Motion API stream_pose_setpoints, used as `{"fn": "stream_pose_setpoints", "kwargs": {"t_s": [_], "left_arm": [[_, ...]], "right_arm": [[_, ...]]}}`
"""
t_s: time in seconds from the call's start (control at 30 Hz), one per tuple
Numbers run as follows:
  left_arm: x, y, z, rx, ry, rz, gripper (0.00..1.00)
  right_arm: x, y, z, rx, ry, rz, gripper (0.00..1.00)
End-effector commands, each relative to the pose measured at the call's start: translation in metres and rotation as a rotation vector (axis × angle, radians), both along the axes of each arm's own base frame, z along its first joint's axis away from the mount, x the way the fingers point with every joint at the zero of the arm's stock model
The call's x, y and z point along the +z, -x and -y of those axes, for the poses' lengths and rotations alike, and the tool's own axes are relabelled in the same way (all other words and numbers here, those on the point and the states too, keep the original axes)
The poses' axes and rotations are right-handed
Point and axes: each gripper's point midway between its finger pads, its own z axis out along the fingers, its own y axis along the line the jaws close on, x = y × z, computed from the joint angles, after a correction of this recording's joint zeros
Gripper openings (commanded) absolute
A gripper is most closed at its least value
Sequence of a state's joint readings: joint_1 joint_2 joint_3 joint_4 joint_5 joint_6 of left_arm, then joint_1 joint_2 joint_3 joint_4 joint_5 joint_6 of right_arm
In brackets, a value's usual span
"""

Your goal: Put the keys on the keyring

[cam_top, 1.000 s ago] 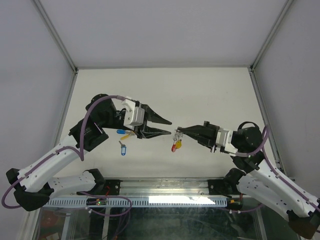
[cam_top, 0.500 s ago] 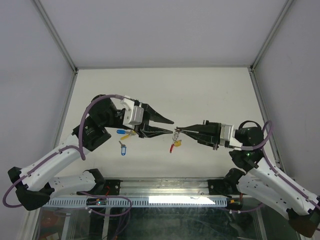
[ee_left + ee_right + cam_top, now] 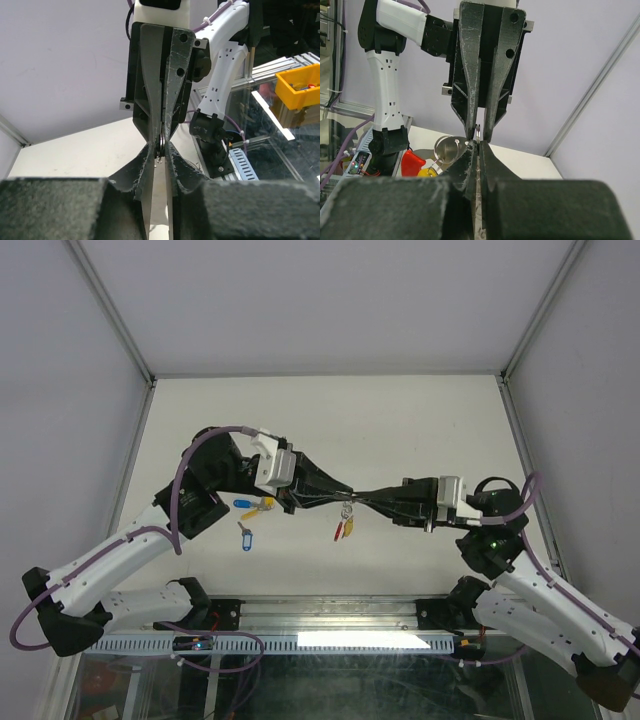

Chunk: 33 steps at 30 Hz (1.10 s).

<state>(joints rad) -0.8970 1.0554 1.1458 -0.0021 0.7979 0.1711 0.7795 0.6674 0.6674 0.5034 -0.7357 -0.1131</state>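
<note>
A white table (image 3: 400, 420) sits enclosed by pale grey walls (image 3: 330, 300) with aluminium corner posts (image 3: 110, 310)

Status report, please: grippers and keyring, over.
Right gripper shut on the keyring. Left gripper tip to tip with it, jaws narrow, grip unclear. Four keys lie on the table. Nothing blocks.

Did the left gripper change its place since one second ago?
Yes. The left gripper has shifted to the right, farther from the lone blue key, which did not move, and its tips now come up to the right gripper.
</note>
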Motion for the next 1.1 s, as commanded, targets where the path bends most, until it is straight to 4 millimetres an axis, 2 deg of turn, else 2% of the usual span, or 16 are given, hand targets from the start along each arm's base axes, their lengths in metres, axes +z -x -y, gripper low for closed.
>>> {"fn": "stream_pose_setpoints", "kwargs": {"t_s": [0.0,0.07,0.2,0.3,0.33,0.43,0.5,0.77,1.07], "left_arm": [[0.004,0.003,0.002,-0.026,0.022,0.028,0.07],[0.003,0.003,0.003,-0.026,0.02,0.027,0.0],[0.002,0.003,0.002,-0.024,0.015,0.026,0.0],[-0.001,0.001,0.001,-0.008,-0.009,0.029,0.0],[-0.002,0.0,0.0,-0.003,-0.017,0.03,0.0],[-0.005,-0.001,-0.001,0.009,-0.041,0.037,0.0],[-0.006,-0.002,-0.002,0.015,-0.055,0.041,0.0],[-0.015,-0.011,-0.004,0.058,-0.145,0.05,0.0],[-0.043,-0.029,-0.002,0.095,-0.342,0.046,0.0]], "right_arm": [[0.04,0.008,0.01,-0.007,-0.093,0.048,0.0],[0.04,0.008,0.01,-0.008,-0.09,0.043,0.0],[0.04,0.006,0.011,-0.014,-0.089,0.011,0.0],[0.037,0.004,0.011,-0.021,-0.059,-0.055,0.05],[0.035,0.002,0.01,-0.028,-0.04,-0.076,0.08],[0.026,-0.003,0.01,-0.06,0.028,-0.143,0.31],[0.021,-0.008,0.012,-0.096,0.061,-0.162,0.35],[-0.002,-0.004,0.015,-0.096,0.267,-0.248,0.37],[-0.026,-0.011,0.009,-0.101,0.427,-0.357,0.34]]}}
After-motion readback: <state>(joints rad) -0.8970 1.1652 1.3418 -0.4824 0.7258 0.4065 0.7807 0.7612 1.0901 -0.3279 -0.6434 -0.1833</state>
